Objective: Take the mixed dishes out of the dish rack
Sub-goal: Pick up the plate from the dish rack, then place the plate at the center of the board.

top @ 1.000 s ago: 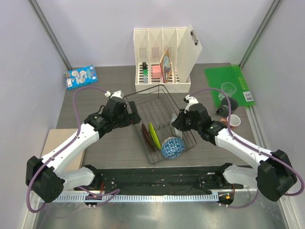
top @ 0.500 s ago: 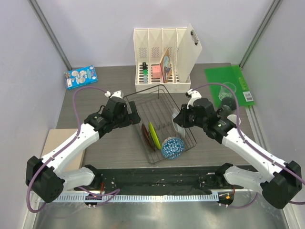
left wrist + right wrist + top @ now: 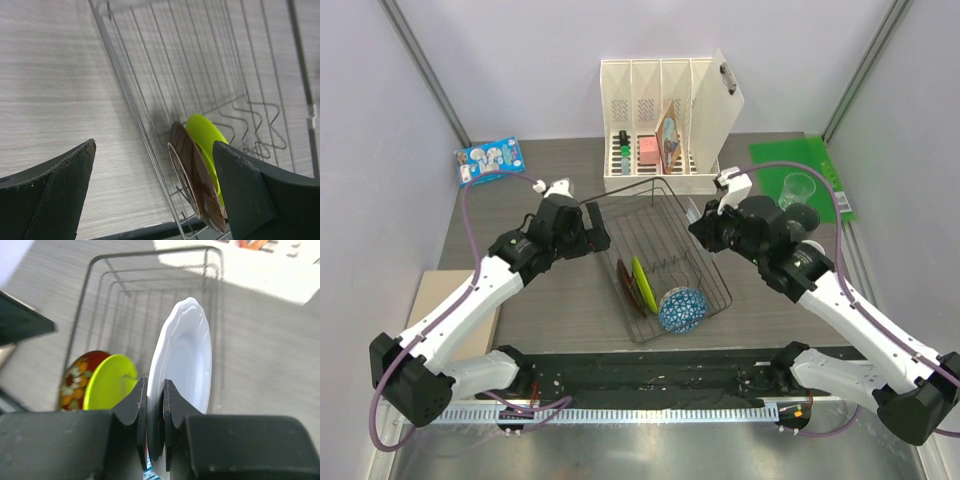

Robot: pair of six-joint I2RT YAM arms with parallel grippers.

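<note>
Grey counter (image 3: 560, 300): right jaws clamp white plate (image 3: 185, 355), left jaws apart; lime-green plate (image 3: 107, 380), red floral plate (image 3: 75, 380), blue patterned bowl (image 3: 681, 308) remain racked.

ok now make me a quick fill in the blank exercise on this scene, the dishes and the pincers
1. The right pincer is shut on the white plate; the left pincer has its jaws wide ___.
2. The red floral plate and the lime-green plate stand on ___ in the dish rack.
3. The blue patterned bowl lies at the rack's ___ end, toward the arms' bases.

Missing words: open; edge; near
</note>
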